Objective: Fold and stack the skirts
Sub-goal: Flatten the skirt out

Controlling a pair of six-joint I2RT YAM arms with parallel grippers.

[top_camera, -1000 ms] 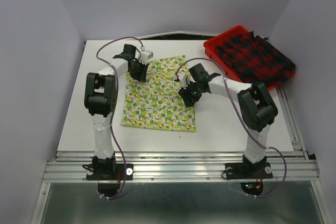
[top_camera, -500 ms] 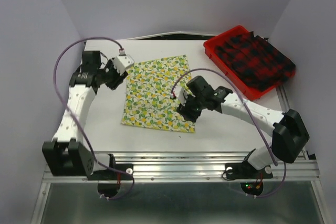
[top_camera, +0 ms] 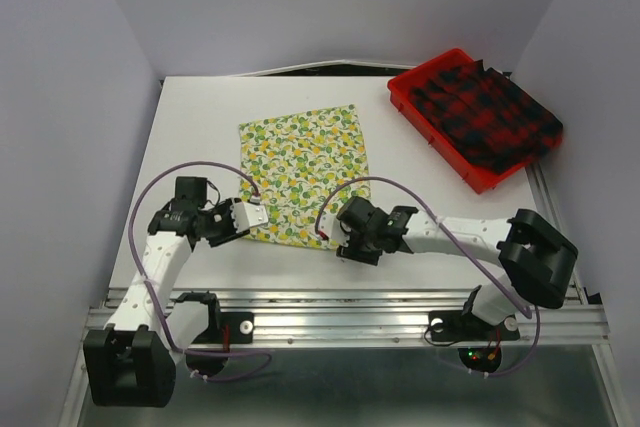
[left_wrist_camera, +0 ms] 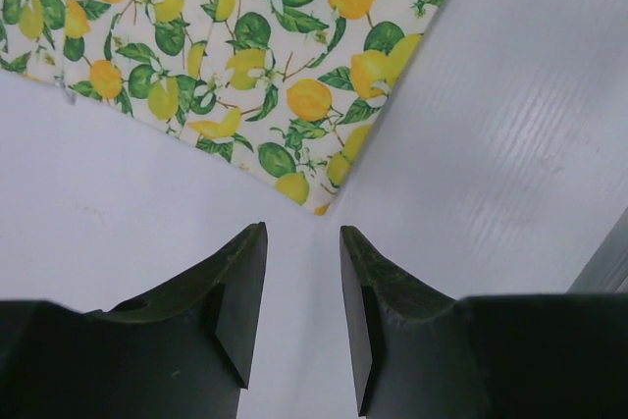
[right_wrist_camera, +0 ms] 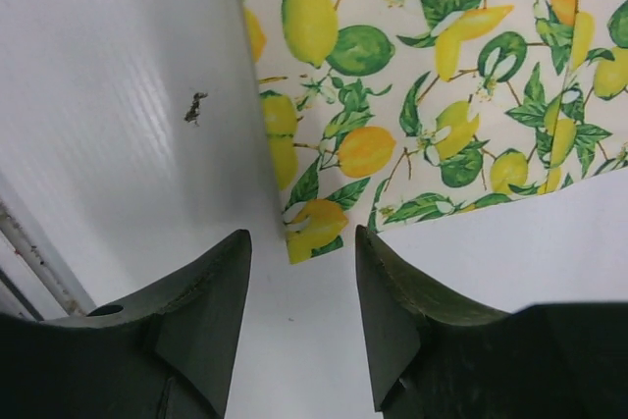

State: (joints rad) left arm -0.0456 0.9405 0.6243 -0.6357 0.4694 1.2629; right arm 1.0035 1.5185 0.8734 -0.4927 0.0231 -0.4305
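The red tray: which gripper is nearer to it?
Right. The right gripper is at the near right corner of the lemon skirt, with the red tray beyond it at the far right. The left gripper is at the near left corner, farther away.

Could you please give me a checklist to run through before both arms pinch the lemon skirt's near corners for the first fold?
1. Left pincer open: ok.
2. Right pincer open: ok.
3. Cream-yellow lemon-print cloth skirt lying flat on the white table: ok.
4. A near corner lined up with each pincer's gap: ok; each corner lies just ahead of the tips, not yet between them.
5. Fingertips low enough to catch the cloth: cannot tell.
6. Red-and-black plaid pleated skirt clear of the fold, in the red plastic tray: ok.
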